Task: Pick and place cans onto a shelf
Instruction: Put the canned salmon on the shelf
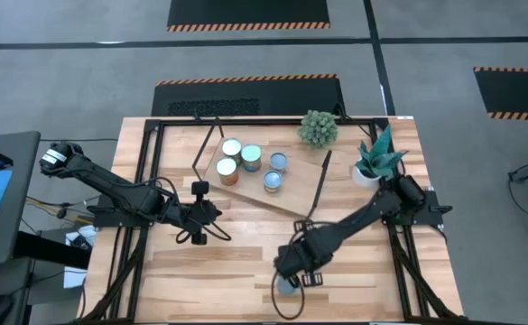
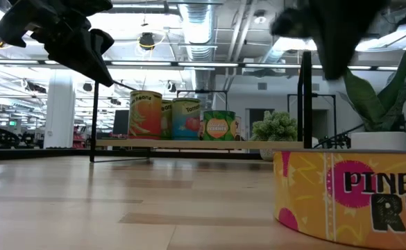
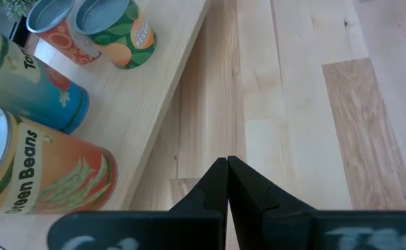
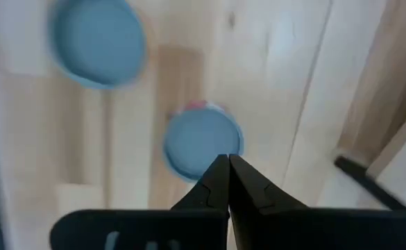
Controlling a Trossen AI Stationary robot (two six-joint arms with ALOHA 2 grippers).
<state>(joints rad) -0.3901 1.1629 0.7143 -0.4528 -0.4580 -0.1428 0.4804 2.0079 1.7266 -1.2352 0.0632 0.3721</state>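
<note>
From above, five cans are seen on the shelf, the right gripper near the front edge. Level, a near can reads "PINEA". "Green Beans" is read beside the left gripper, pressed together; the right is likewise closed, empty, above a blue-topped can.

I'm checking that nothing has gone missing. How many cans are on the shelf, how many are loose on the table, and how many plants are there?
Cans on the shelf: 5
Loose cans on the tabletop: 2
Plants: 2
Total: 9
</note>
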